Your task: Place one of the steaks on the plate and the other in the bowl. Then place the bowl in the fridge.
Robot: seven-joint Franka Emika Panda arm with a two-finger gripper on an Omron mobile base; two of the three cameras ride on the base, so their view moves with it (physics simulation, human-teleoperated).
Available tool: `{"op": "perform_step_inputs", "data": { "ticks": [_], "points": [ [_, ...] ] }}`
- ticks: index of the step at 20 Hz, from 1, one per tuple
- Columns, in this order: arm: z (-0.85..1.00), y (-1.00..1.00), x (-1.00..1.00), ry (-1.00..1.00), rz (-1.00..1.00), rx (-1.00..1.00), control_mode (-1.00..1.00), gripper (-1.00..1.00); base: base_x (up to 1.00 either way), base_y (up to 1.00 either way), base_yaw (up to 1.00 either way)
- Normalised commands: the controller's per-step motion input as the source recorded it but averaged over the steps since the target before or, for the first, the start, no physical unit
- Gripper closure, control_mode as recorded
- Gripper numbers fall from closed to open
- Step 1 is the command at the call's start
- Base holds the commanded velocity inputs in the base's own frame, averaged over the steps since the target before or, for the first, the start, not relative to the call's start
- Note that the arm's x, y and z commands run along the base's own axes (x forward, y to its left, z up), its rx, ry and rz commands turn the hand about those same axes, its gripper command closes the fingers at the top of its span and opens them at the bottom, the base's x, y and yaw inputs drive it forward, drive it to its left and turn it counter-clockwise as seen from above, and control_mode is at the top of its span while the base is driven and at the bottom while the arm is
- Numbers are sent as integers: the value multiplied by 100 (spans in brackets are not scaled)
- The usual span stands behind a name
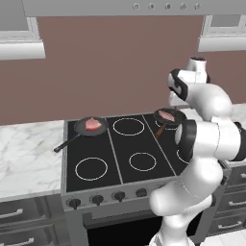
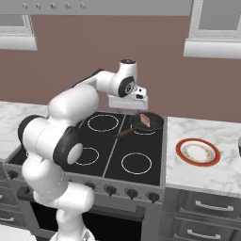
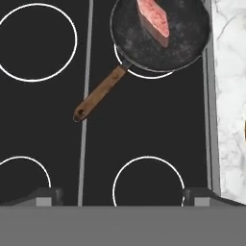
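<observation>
From the left base, two flat pink steaks (image 1: 93, 125) (image 1: 167, 116) lie in black pans on the glossy stove (image 1: 122, 158). From the right base, the ringed plate (image 2: 198, 152) rests on the marble desk (image 2: 207, 172). From the hand, the end effector (image 3: 122, 196) gapes wide, empty, above the wooden-handled pan (image 3: 158, 36).

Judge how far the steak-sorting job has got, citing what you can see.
Nothing looks done: one pink raw steak lies in the black frying pan at the stove's back left, the other steak in the brown-handled pan at back right. In hand: the open gripper hovers empty above that pan. Left: both steaks; the red-rimmed white plate is bare.
</observation>
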Motion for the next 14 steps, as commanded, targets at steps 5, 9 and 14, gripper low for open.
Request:
{"op": "perform_step_inputs", "data": {
  "ticks": [5,9,14],
  "points": [
    [-25,-45,49,11,0,-7,-100,-100,0,0,0],
    [-10,-12,40,5,1,0,-100,-100,0,0,0],
    [-7,0,36,0,5,0,-100,-100,0,0,0]
  ]
}}
